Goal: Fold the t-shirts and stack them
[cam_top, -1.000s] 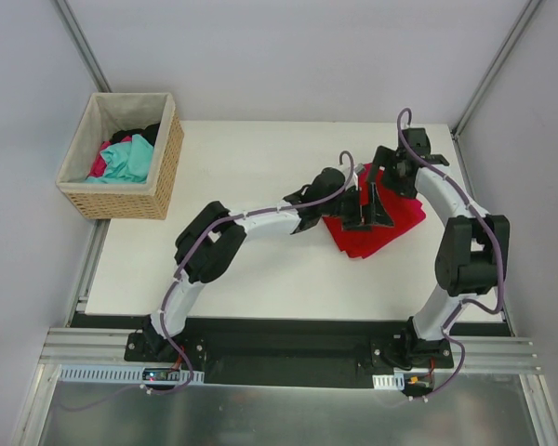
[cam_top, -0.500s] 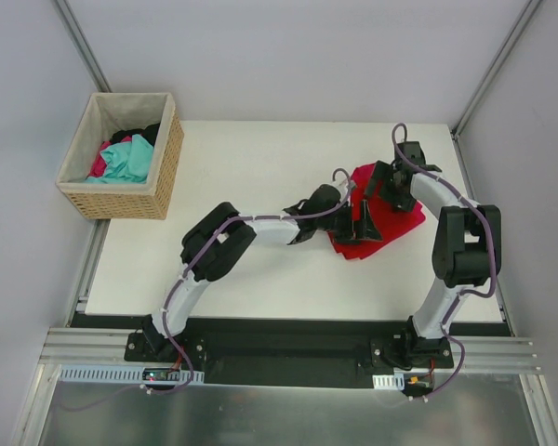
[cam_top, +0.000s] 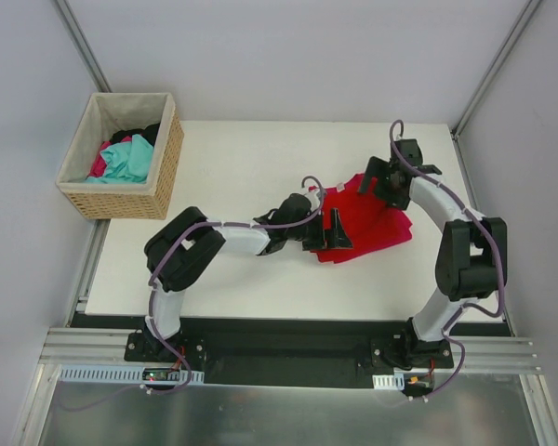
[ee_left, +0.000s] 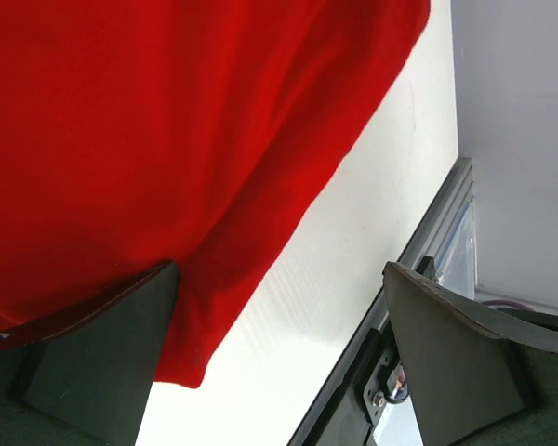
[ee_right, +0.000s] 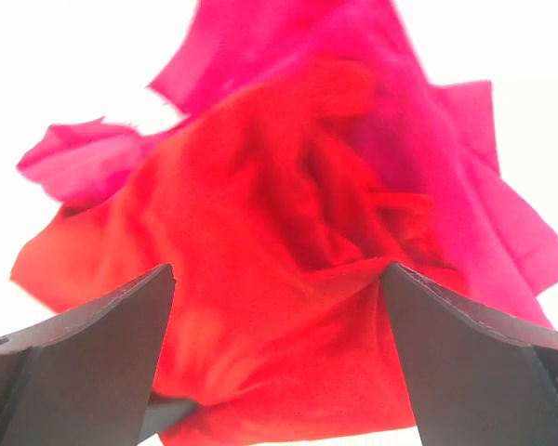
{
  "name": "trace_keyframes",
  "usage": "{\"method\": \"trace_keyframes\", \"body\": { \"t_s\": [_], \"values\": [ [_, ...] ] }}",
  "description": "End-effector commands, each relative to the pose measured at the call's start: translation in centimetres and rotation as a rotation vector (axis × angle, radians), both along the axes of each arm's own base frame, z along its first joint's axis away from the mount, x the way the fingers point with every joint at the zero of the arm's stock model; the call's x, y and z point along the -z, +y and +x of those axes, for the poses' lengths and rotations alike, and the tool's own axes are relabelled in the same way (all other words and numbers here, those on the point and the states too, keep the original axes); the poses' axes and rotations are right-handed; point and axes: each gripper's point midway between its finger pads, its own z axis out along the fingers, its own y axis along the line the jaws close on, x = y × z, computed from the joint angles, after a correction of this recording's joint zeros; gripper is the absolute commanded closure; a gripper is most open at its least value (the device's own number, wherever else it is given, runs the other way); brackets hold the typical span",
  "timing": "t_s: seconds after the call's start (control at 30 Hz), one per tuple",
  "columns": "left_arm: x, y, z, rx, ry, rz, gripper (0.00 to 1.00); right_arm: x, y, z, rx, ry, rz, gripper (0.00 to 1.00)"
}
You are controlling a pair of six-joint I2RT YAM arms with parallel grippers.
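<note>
Red t-shirt: rumpled heap on the right half of the white table, lying over the magenta-pink t-shirt.

Left gripper: fingers spread wide at the red shirt's left edge; contact uncertain.

Right gripper: fingers spread wide at the heap's far side, pinching nothing.

Wicker basket: at the table's far-left corner, holding teal, pink and black clothes.

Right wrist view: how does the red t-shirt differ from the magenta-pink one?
Colour: the red t-shirt is bright red, the magenta-pink t-shirt pinker.
Layer: the red t-shirt lies on top, nearer the camera; the magenta-pink t-shirt lies under it, showing past its far and right edges.
Left wrist view: only the red t-shirt shows, not the magenta-pink one.
Shared: both rumpled, not folded square, heaped together on the table.
</note>
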Motion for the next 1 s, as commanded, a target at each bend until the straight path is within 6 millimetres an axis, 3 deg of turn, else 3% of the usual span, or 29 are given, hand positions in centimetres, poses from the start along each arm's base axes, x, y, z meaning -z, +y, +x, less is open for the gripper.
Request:
{"method": "trace_keyframes", "body": {
  "t_s": [0.0, 0.13, 0.23, 0.4, 0.6, 0.87, 0.97],
  "values": [
    [3.4, 5.1, -0.1, -0.064, 0.042, 0.168, 0.05, -4.4, 3.9, -0.2, -0.066, -0.103, 0.039, 0.03],
    [2.5, 6.1, 0.8, -0.089, 0.025, 0.164, 0.05, -5.9, 9.1, -1.5, -0.184, -0.139, 0.051, 0.03],
    [1.8, 6.7, 1.0, -0.101, 0.010, 0.165, 0.05, -7.2, 11.0, -2.1, -0.227, -0.164, 0.063, 0.03],
    [1.2, 7.7, 0.5, -0.113, -0.001, 0.170, 0.05, -8.9, 10.7, -2.7, -0.228, -0.205, 0.001, 0.03],
    [-2.2, 7.2, 0.5, -0.091, -0.041, 0.116, 0.05, -10.8, 10.3, -3.4, -0.224, -0.243, -0.009, 0.03],
    [-9.0, 6.7, 0.5, -0.078, -0.114, 0.026, 0.04, -8.9, 10.2, -4.9, -0.229, -0.198, -0.011, 0.02],
    [-9.2, 8.1, 0.7, -0.122, -0.106, 0.099, 0.04, -7.5, 9.7, -5.7, -0.225, -0.170, -0.025, 0.03]
  ]
}}
